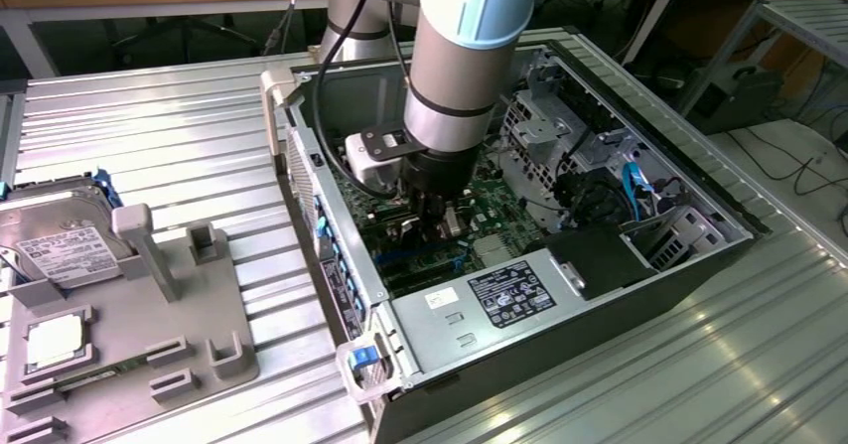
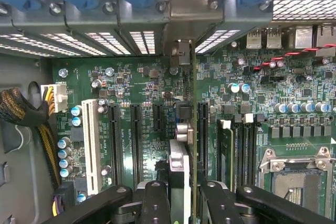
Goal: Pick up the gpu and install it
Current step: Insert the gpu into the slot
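a: gpu first — where is it?

b: clamped between the jaws, seen edge-on in the wrist view, a thin card standing on its long edge with its silver bracket at the far end, up against the case's rear slot openings.

a: so the gripper is grasping it?

b: yes, the fingers press on either face of the card, closed on it rather than slack. held on edge like that, i judge, so its lower edge can meet a slot.

a: what lies under the jaws?

b: the green motherboard. black expansion slots run parallel to the card on one side of the jaws, a white slot further out that way; memory slots and the empty cpu socket sit on the other side. whether the card is seated or just above a slot, i cannot tell.

a: and the arm?

b: in the exterior view it comes straight down into the open computer case, wrist vertical, gripper deep inside near the board. well away from the jaws, outside the case, a hard drive rests in a grey fixture.
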`<state>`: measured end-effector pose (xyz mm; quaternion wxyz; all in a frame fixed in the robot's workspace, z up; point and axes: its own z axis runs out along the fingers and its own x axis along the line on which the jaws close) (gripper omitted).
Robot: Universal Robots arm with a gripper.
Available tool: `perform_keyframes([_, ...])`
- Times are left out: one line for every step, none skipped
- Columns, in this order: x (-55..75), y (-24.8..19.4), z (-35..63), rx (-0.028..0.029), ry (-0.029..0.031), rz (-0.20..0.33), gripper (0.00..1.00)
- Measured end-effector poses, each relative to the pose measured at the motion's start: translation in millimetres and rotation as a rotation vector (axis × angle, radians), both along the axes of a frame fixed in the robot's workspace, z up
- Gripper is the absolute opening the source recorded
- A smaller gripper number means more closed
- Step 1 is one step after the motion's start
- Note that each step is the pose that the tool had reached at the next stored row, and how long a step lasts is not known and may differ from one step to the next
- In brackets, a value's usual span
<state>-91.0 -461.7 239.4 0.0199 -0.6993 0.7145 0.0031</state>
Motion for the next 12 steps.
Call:
perform_keyframes([-0.1, 0.0, 0.0, -0.0001, 0.0, 0.0, 0.28])
perform_keyframes([-0.2, 0.0, -0.1, 0.0, 0.0, 0.0, 0.28])
perform_keyframes([-0.5, 0.0, -0.1, 0.0001, 0.0003, 0.0, 0.28])
perform_keyframes([-0.7, 0.0, -0.2, 0.0001, 0.0006, 0.0, 0.28])
perform_keyframes([-0.9, 0.0, -0.3, 0.0001, 0.0011, 0.0, 0.28])
perform_keyframes([-1.0, 0.0, -0.3, 0.0, 0.0019, 0.0, 0.28])
perform_keyframes([-1.1, 0.0, -0.4, -0.0001, 0.0026, 0.0, 0.28])
perform_keyframes([-1.3, -0.1, -0.6, -0.0003, 0.0036, 0.0, 0.28])
perform_keyframes([-1.3, -0.1, -0.9, -0.0004, 0.0037, 0.0, 0.28])
perform_keyframes([-1.3, -0.1, -1.2, -0.0005, 0.004, 0.0, 0.28])
perform_keyframes([-1.2, -0.1, -1.3, -0.0005, 0.0044, 0.0, 0.28])
perform_keyframes([-1.2, -0.2, -1.5, -0.0003, 0.0047, 0.0, 0.28])
